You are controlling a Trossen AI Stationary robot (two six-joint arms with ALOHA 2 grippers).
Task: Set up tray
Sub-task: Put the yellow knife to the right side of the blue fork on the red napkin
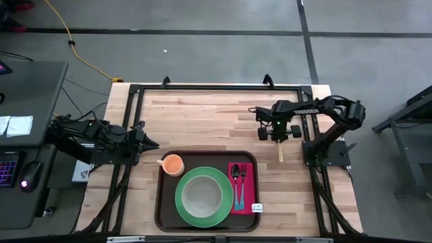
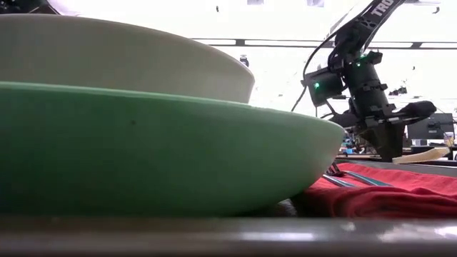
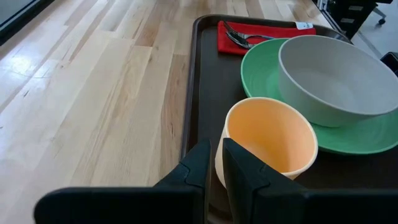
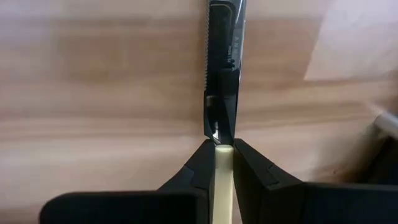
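The dark brown tray (image 1: 162,202) lies at the table's near middle. On it stand a green plate (image 1: 182,202) with a pale bowl (image 1: 202,194), an orange cup (image 1: 173,164) at the far left corner, and a red napkin (image 1: 247,202) bearing a fork and a spoon (image 1: 237,181). My left gripper (image 1: 156,144) is slightly open and hovers just left of and beyond the cup (image 3: 267,134). My right gripper (image 1: 277,135) points down over the table beyond the tray's right end. It is shut on a knife (image 4: 221,74) with a cream handle (image 1: 280,152). My right gripper pinches the knife between its two fingers on the cream handle (image 4: 223,163), close to where the dark serrated blade (image 4: 219,56) begins. The fingers come from above and lie across the knife. The knife sits level, its handle end (image 2: 428,153) sticking out toward the near edge.
Bare wood lies left of the tray and across the table's far half (image 1: 202,111). A black frame (image 1: 216,86) runs round the table's edges. A white tag (image 1: 256,207) sits at the napkin's near end.
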